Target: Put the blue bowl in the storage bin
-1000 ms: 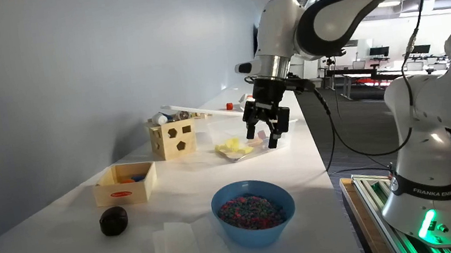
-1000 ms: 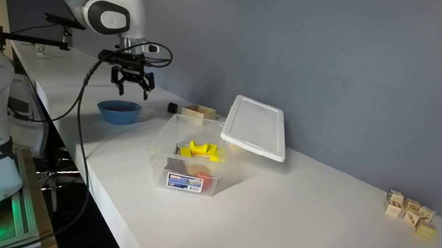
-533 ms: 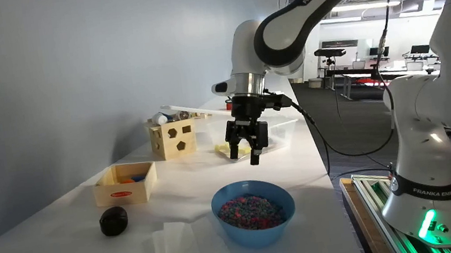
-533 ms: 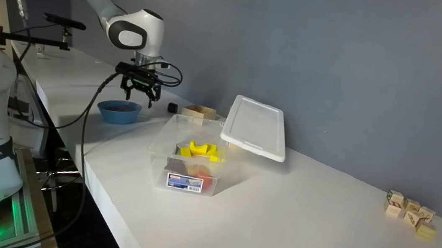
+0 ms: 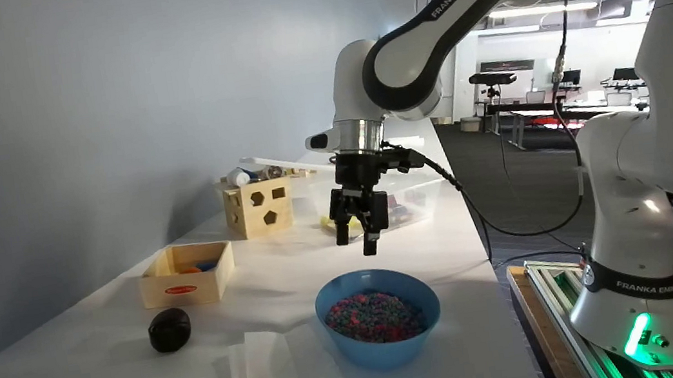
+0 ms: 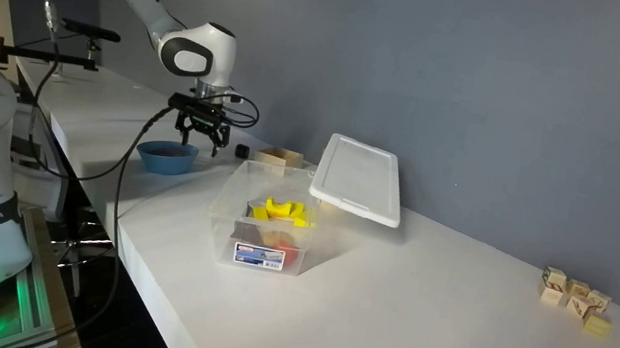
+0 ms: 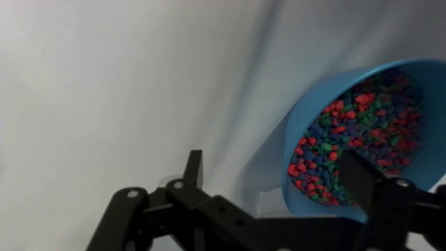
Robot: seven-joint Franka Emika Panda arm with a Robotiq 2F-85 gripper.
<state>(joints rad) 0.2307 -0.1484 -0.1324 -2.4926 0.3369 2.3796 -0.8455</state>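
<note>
Gripper [image 5: 357,245] above the worktop [image 5: 476,333] near the bowl [image 5: 377,357], jaws spread wide.
The bowl, with coloured bits [image 7: 364,118] inside, sits by the robot-side edge; the bin [image 6: 223,237], holding yellow blocks [image 6: 278,211], stands apart along that edge.

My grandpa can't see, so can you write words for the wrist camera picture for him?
A blue bowl of small red, green and dark blue bits, cut off at the right edge, sits on a white table. At the bottom, the black tool is open, with the bowl behind one finger and table behind the other.
</note>
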